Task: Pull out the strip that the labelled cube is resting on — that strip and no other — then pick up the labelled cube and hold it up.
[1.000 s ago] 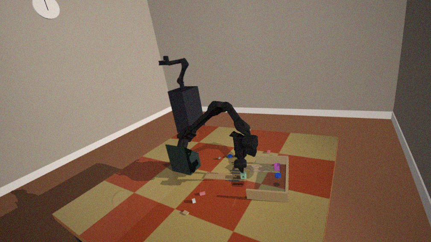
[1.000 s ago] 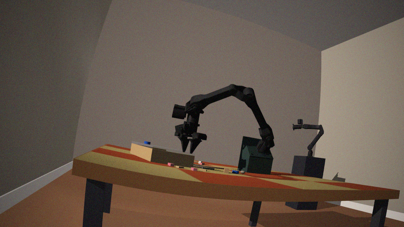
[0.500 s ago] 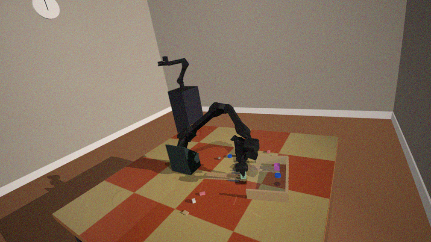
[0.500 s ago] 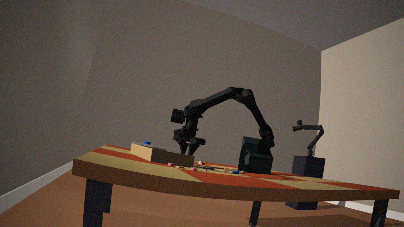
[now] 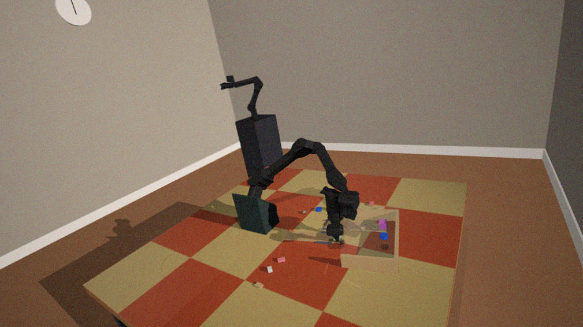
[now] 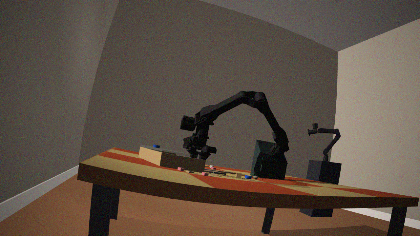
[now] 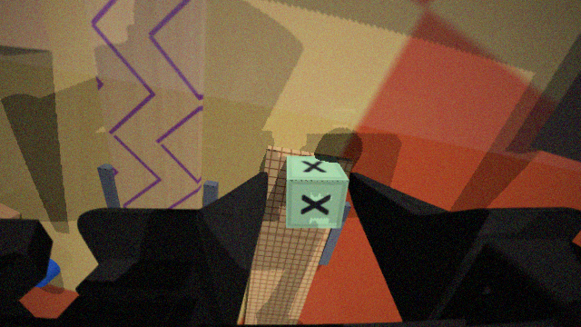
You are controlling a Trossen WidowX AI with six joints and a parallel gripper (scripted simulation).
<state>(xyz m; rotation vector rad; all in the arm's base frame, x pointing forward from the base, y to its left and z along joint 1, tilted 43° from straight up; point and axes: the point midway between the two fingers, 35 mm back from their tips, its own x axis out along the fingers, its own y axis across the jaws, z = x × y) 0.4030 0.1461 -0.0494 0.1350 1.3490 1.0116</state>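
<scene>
To the left of our tool (image 7: 309, 213) we see a strip with purple zigzags (image 7: 150, 113) lying on the desk (image 7: 345, 82), blue posts beside it. Our tool is low over the desk, its fingers partly spread and holding nothing. Between them runs the grid-patterned strip (image 7: 281, 254). The green cube marked with an X (image 7: 315, 197) rests on its far end, between the fingertips.

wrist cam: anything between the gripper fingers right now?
Yes. In the wrist view the green X-marked cube sits between the gripper fingers, on the grid-patterned strip running under them. Gap remains on both sides; not gripped.
</scene>
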